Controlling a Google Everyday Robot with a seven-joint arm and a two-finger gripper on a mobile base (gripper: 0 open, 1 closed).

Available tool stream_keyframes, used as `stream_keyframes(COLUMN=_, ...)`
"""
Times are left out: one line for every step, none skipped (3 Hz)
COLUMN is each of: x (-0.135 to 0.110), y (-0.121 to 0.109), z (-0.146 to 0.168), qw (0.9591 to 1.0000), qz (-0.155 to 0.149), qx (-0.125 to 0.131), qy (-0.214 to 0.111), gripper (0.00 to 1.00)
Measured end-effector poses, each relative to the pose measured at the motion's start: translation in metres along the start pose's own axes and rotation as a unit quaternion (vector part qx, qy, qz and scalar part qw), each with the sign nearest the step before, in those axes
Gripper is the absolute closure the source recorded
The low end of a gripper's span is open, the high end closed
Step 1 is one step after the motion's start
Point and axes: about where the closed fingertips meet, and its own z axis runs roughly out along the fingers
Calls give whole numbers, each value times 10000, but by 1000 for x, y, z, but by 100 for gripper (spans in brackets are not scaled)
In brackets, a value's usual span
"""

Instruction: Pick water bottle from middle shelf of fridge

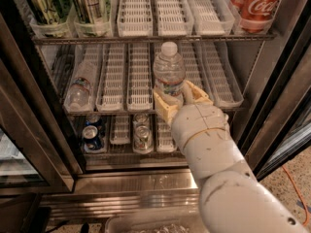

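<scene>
Fridge (pixel 34 125) door open, camera looks in from above the arm. Top shelf (pixel 146 38): two green cans (pixel 90 1) in the left lane trays, red Coca-Cola cans (pixel 257 4) at far right, the white trays between them hold nothing visible. Middle shelf (pixel 140 103): white slotted lane trays (pixel 112 76) run front to back; the far-left one holds a second clear bottle (pixel 79 87) lying on its side, long axis along the lane, cap end toward the front. Bottom shelf: a few drink cans (pixel 142 135) standing, tops up. Water bottle (pixel 169 72) is at the front edge of the middle shelf, centre-right lane, upright, long axis vertical, white cap pointing up, label band just above the fingers. Its base is hidden behind the gripper, so can't tell if it rests on the tray. Gripper (pixel 181 100) is at the shelf front, tan fingers (pixel 164 109) one on each side of the bottle's lower body, pinching it. White arm (pixel 214 154) comes in from lower right.
</scene>
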Motion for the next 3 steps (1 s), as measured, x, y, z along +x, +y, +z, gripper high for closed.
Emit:
stream_keyframes(x=-6, y=-7, z=2, qw=9972, qz=452, qx=-582, qy=-112, gripper=100)
stream_keyframes(x=6, y=-23, z=-18, qw=9923, qz=876, qx=-864, qy=147, gripper=100)
stream_keyframes(x=17, y=-52, z=-45, qw=9909, qz=886, qx=-855, qy=551, gripper=100)
